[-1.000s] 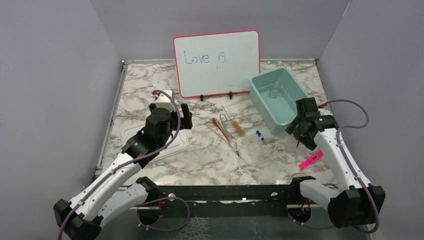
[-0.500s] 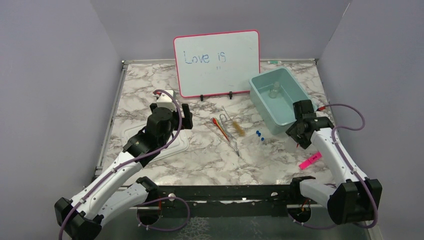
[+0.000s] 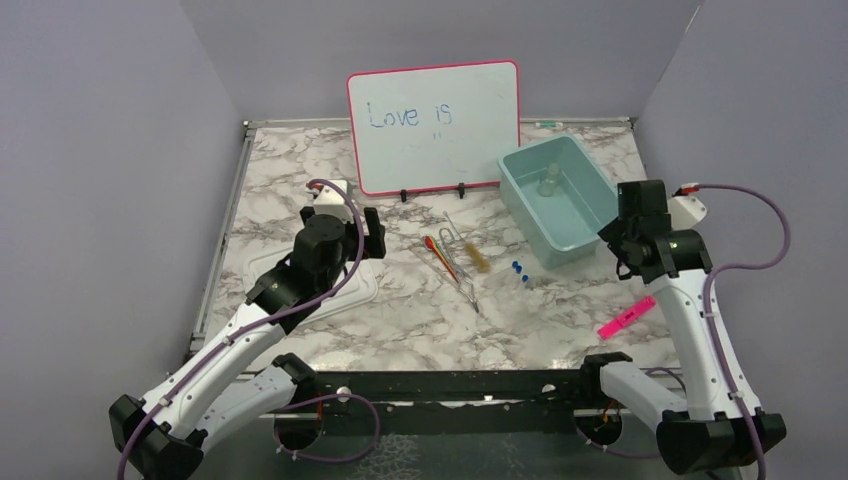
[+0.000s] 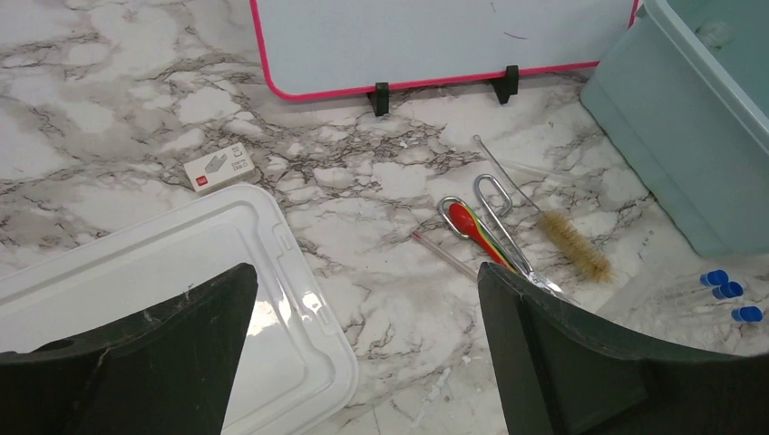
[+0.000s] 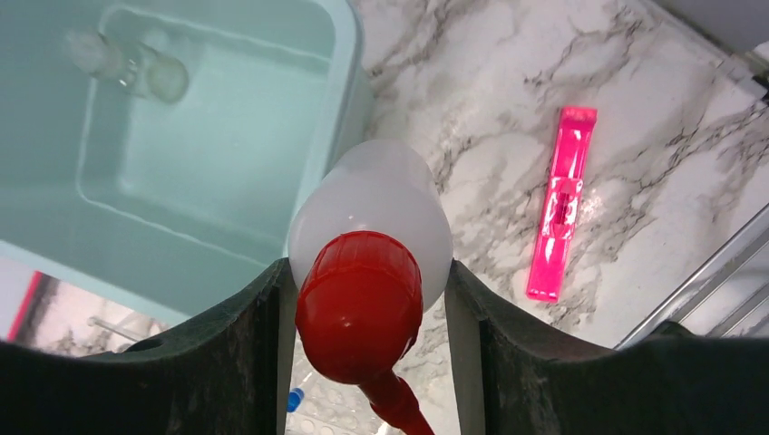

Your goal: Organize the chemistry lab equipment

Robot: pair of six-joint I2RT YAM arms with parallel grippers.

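My right gripper is shut on a white squeeze bottle with a red nozzle cap, held in the air over the near right rim of the teal bin. From above, the right gripper sits just right of the bin. A small clear flask lies inside the bin. My left gripper hangs open over bare marble, beside the white lid. Right of it lie the wire brush, metal tweezers, red and orange sticks and blue-capped tubes.
The pink-framed whiteboard stands at the back. A flat white lid lies under my left arm, with a small white card behind it. A pink marker lies near the table's right front edge.
My right gripper has closed on the squeeze bottle and lifted it up and to the right, turning the wrist. The left arm has not moved.
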